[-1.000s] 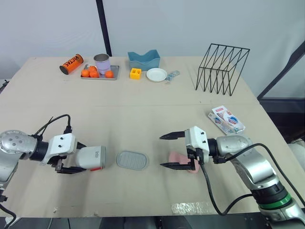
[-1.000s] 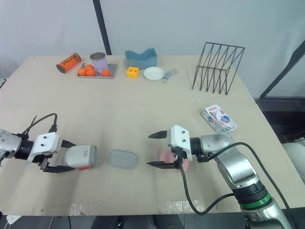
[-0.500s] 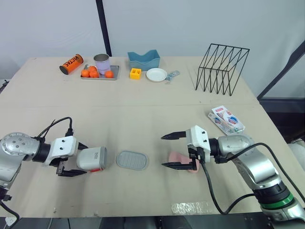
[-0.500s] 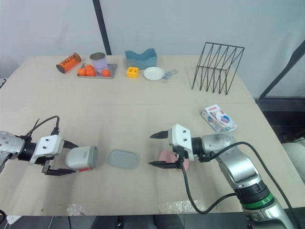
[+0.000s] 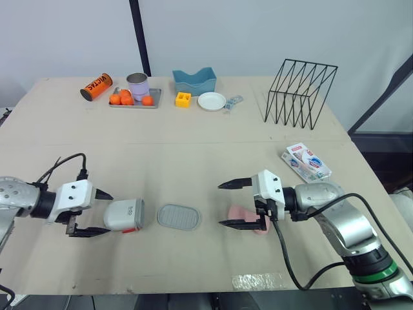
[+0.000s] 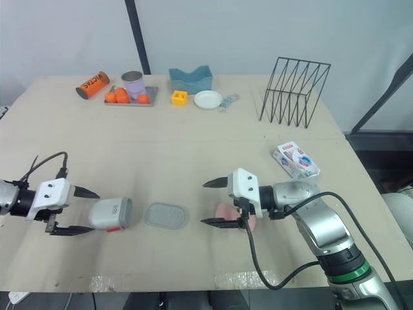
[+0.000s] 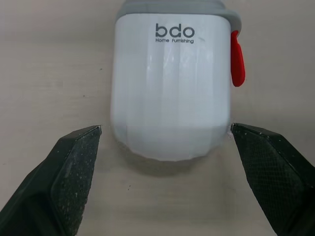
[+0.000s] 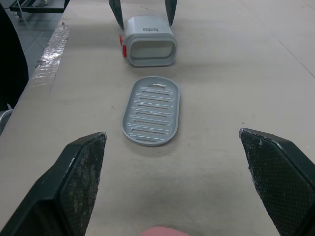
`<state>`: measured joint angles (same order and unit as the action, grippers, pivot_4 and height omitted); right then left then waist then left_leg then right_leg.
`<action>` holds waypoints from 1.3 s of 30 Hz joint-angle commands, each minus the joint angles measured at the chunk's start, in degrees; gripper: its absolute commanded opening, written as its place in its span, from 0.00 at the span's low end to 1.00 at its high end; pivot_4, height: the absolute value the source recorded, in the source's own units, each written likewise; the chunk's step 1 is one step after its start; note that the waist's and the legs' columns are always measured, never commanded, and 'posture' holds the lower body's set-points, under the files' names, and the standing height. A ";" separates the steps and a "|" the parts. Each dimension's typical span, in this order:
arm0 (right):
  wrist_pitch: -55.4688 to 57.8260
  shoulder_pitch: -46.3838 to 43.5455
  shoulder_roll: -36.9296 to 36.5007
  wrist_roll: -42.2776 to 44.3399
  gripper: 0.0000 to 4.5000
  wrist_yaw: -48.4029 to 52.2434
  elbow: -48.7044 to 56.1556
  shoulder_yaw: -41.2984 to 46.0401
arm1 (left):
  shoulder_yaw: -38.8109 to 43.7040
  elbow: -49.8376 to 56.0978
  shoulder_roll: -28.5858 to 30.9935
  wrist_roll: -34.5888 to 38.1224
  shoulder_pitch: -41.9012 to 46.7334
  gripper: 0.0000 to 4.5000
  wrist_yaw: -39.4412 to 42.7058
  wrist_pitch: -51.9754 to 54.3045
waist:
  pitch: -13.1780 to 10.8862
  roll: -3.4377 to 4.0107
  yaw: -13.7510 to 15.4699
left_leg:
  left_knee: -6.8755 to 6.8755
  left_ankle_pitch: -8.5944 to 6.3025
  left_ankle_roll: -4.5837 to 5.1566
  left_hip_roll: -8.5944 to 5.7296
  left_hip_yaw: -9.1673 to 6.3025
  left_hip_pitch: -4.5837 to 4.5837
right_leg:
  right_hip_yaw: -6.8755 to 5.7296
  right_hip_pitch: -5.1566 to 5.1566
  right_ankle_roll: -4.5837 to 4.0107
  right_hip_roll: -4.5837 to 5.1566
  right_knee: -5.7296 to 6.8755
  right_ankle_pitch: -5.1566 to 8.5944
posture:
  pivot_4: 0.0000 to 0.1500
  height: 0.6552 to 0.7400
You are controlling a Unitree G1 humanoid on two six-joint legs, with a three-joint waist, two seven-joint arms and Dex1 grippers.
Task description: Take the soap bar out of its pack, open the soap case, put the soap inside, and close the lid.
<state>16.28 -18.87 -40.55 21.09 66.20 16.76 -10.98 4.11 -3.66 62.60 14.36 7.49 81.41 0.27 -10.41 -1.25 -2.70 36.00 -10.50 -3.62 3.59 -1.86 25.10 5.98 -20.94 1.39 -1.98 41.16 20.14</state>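
Looking down on a tan table (image 5: pixel 193 148). Spreading the left gripper (image 5: pixel 105 215) wide open, flanking the closed end of the white soap case (image 5: pixel 124 215) without clearly touching it. Showing the case lying on its side, mouth facing the grey tray (image 5: pixel 179 217) lying flat just beside it. Holding the right gripper (image 5: pixel 221 205) wide open too, gripping nothing, pointing toward the tray. Showing the pink soap bar (image 5: pixel 240 212) lying unwrapped on the table, by that gripper's lower finger. Showing the soap pack (image 5: pixel 308 161) lying well apart, toward the robot's right.
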 commanded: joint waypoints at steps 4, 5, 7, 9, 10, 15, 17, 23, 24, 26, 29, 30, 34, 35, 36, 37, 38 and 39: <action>-1.07 -0.83 -0.80 0.87 1.00 1.51 1.21 1.53 | 5.43 2.42 3.98 3.11 -2.08 1.00 1.79 1.94 | 0.00 0.00 -0.01 | -0.01 0.00 0.00 0.01 0.00 0.00 | 0.00 -0.01 0.00 0.00 0.00 0.00 | 1.00 1.00; -1.08 -0.98 -0.88 0.88 1.00 1.68 0.98 1.70 | 6.03 2.40 3.91 3.46 -1.45 1.00 1.37 2.09 | 0.00 0.00 0.00 | 0.00 0.00 0.00 0.01 0.00 0.00 | -0.01 -0.01 0.00 0.00 0.00 0.00 | 1.00 1.00; -1.04 -1.33 -1.13 0.82 1.00 1.91 0.50 2.07 | 6.93 2.90 3.12 4.94 0.80 1.00 0.17 3.58 | 0.00 0.00 0.01 | 0.00 0.00 0.00 0.00 0.00 0.00 | -0.01 0.00 0.00 0.01 0.00 0.00 | 1.00 1.00; -0.96 -1.62 -1.60 0.73 1.00 2.11 0.04 2.47 | 7.45 5.06 2.24 7.60 2.72 1.00 -0.65 6.44 | -0.01 -0.03 0.12 | 0.01 0.00 0.00 0.00 -0.03 0.02 | -0.06 0.00 0.00 0.01 0.00 0.00 | 1.00 1.00; -0.81 -1.78 -1.95 0.55 1.00 2.14 -0.21 2.63 | 7.50 6.80 1.76 8.88 3.14 1.00 -1.12 7.96 | -0.01 -0.03 0.11 | 0.02 0.00 0.00 -0.01 -0.04 0.02 | -0.06 0.01 0.01 0.02 0.00 0.01 | 1.00 1.00; 0.05 -2.53 -3.93 0.49 1.00 2.39 -1.12 3.66 | 6.76 17.16 -1.88 15.74 3.01 1.00 -3.87 14.69 | -0.01 -0.02 0.05 | 0.00 0.00 0.00 -0.01 -0.01 0.03 | -0.05 0.00 0.01 0.04 -0.01 0.01 | 1.00 1.00; 0.70 -2.76 -4.98 0.43 1.00 2.48 -1.37 4.05 | 5.74 19.17 -4.08 15.28 3.65 1.00 -5.94 14.72 | -0.01 -0.02 0.03 | 0.01 0.00 0.00 -0.01 -0.01 0.01 | -0.04 0.01 0.00 0.05 0.01 0.00 | 1.00 1.00; 8.95 -2.96 -10.11 2.20 1.00 0.75 1.53 7.46 | 3.29 25.34 -9.71 16.06 1.04 1.00 -10.32 17.02 | 0.00 -0.05 0.00 | 0.10 0.00 0.00 -0.02 -0.03 -0.01 | -0.04 0.07 -0.03 0.03 0.04 -0.01 | 1.00 1.00; 10.35 -2.56 -11.32 1.91 1.00 0.76 2.55 7.52 | 2.98 26.07 -9.66 15.91 0.21 1.00 -10.23 17.00 | 0.00 -0.02 -0.07 | 0.10 0.00 0.00 -0.01 -0.03 -0.01 | -0.03 0.06 -0.04 0.01 0.03 -0.02 | 1.00 1.00; 14.49 -1.62 -14.68 1.48 1.00 0.86 6.29 6.75 | 1.83 27.05 -10.13 14.96 -0.59 1.00 -10.61 16.14 | -0.01 -0.02 0.04 | 0.07 -0.01 0.01 0.00 -0.04 -0.03 | -0.03 0.05 -0.03 0.01 0.02 -0.02 | 1.00 1.00; 19.97 -2.14 -17.73 0.68 1.00 -0.06 9.93 5.00 | -0.02 27.75 -11.46 14.02 -0.23 1.00 -12.18 16.12 | 0.00 -0.02 0.10 | 0.11 0.00 0.01 -0.02 -0.05 -0.03 | -0.03 0.08 -0.03 0.03 0.02 -0.01 | 1.00 1.00; 22.52 -2.84 -18.41 1.17 1.00 -0.38 11.06 4.54 | -0.54 27.92 -12.07 13.96 -0.10 1.00 -12.56 15.83 | 0.00 -0.02 0.09 | 0.11 0.00 0.01 -0.02 -0.05 -0.03 | -0.03 0.09 -0.03 0.03 0.02 -0.01 | 1.00 1.00; 29.33 -4.14 -21.46 0.02 1.00 -1.33 14.97 1.44 | -2.17 27.92 -13.49 12.66 -0.97 1.00 -12.50 13.53 | 0.00 -0.02 0.10 | 0.16 0.00 0.01 -0.04 -0.03 -0.02 | -0.01 0.09 -0.02 0.04 0.02 -0.01 | 1.00 1.00; 31.05 -4.56 -21.40 -0.08 1.00 -2.15 15.91 0.51 | -2.49 27.63 -13.68 12.01 -1.47 1.00 -12.44 12.70 | 0.00 -0.02 0.05 | 0.15 -0.01 0.01 -0.03 -0.04 -0.02 | -0.02 0.09 -0.02 0.03 0.02 -0.01 | 1.00 1.00; 33.17 -5.04 -21.33 -0.14 1.00 -3.01 16.59 -0.38 | -2.94 27.61 -13.83 11.38 -1.86 1.00 -12.51 12.28 | 0.00 -0.02 0.01 | 0.14 -0.01 0.01 -0.01 -0.04 -0.02 | -0.01 0.07 -0.02 0.02 0.01 -0.01 | 1.00 1.00; 35.10 -5.52 -21.16 -0.38 1.00 -3.90 17.04 -1.39 | -3.28 27.68 -14.02 10.88 -2.25 1.00 -12.62 11.85 | 0.00 -0.02 -0.01 | 0.14 -0.01 0.02 -0.01 -0.02 -0.02 | 0.01 0.07 -0.02 0.02 0.01 -0.01 | 1.00 1.00; 36.68 -5.93 -20.99 -0.80 1.00 -4.74 17.24 -2.39 | -3.59 27.86 -14.16 10.65 -2.55 1.00 -12.70 11.62 | 0.00 -0.02 0.00 | 0.13 -0.01 0.01 -0.01 -0.02 -0.02 | 0.01 0.06 -0.02 0.02 0.01 -0.01 | 1.00 1.00; 37.53 -6.08 -21.07 -1.33 1.00 -5.34 17.28 -3.23 | -3.86 28.10 -14.41 10.52 -2.68 1.00 -12.99 11.59 | 0.00 -0.02 0.02 | 0.13 -0.01 0.01 -0.02 -0.01 -0.02 | 0.02 0.06 -0.02 0.03 0.01 -0.01 | 1.00 1.00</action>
<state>51.76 -23.65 -61.37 20.70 62.11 32.14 -13.80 0.17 23.14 48.39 25.14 5.04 68.93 13.07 -10.41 -1.27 -2.69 36.13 -10.51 -3.61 3.57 -1.87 25.08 5.99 -20.87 1.37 -1.94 41.17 20.14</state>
